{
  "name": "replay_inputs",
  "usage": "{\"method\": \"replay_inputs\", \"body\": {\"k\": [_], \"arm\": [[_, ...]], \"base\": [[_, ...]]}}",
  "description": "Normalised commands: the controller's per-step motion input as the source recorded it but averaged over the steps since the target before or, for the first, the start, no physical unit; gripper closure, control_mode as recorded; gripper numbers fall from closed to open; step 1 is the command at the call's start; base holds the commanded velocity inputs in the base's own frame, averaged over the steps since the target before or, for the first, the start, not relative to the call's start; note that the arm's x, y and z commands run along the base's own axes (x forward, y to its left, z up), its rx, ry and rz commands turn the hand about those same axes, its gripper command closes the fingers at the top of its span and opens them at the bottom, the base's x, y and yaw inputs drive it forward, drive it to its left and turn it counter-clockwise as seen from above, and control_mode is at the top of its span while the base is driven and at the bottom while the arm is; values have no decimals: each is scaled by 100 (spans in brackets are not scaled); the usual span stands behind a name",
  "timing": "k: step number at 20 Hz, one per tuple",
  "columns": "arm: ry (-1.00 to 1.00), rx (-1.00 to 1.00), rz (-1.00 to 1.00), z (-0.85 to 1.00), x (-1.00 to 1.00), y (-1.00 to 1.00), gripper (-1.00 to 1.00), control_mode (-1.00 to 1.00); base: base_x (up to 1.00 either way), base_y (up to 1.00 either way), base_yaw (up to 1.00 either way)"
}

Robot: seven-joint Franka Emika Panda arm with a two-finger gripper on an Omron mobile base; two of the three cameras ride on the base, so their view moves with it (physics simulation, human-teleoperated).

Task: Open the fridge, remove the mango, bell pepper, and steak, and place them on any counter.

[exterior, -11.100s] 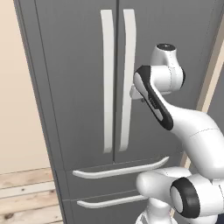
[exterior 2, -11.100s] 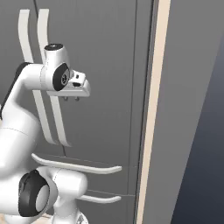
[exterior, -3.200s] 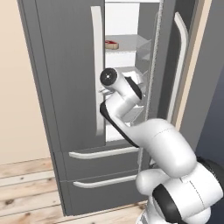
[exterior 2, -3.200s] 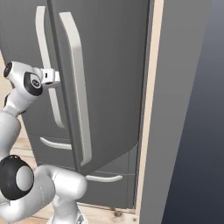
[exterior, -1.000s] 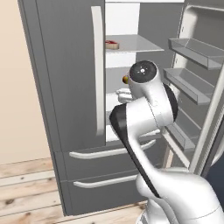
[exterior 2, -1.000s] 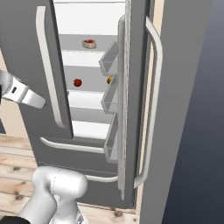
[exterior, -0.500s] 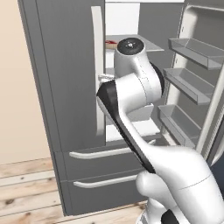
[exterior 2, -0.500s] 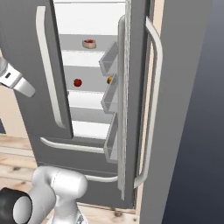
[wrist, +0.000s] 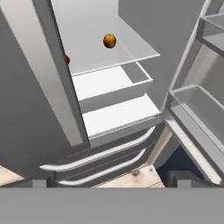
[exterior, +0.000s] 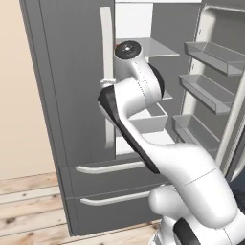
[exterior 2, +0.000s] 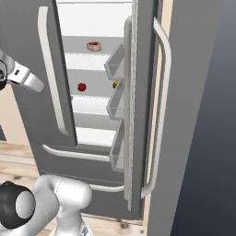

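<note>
Across most of the right base view stands the fridge (exterior 2: 27,69), and its right door (exterior 2: 143,106) has swung wide since a few seconds ago, when it was only part way round; it now sits edge-on at centre frame with its shelf bins facing the white inside. My arm (exterior: 143,124), the next biggest thing, has lifted in the last second so that it covers the middle of the left base view, in front of the open compartment. My claw (exterior 2: 20,76) pokes in at the left edge of the right base view, clear of the handle and holding nothing, its fingers spread wide.

With the door out of the way, opening looks done to me and picking comes next. On the upper shelf, top centre of the right base view, lies the steak (exterior 2: 94,45). One shelf down, the small red thing at left centre is, I judge, the bell pepper (exterior 2: 81,86); my hand view catches only a sliver of it behind the left door's edge. On that same shelf the mango (wrist: 110,41) sits in the upper middle of my hand view, orange and in the open, well apart from the pepper. I reckon it is the easiest first grab, since I am already looking down at it.
</note>
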Motion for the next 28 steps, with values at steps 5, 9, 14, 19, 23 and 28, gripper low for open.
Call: {"method": "replay_inputs", "body": {"k": [5, 9, 14, 19, 23, 28], "arm": [[-12, -13, 15, -12, 47, 0, -100, -100], [-9, -8, 18, -18, 46, 2, -100, -100], [-8, -1, 20, -26, 38, 10, -100, -100], [-9, 0, 13, -17, 49, 9, -100, -100], [-5, 0, 3, -4, 48, 8, -100, -100], [0, 0, 0, -5, 40, 25, -100, -100]], "base": [[0, 0, 0], [0, 0, 0], [0, 0, 0], [0, 0, 0], [0, 0, 0], [0, 0, 0]]}}
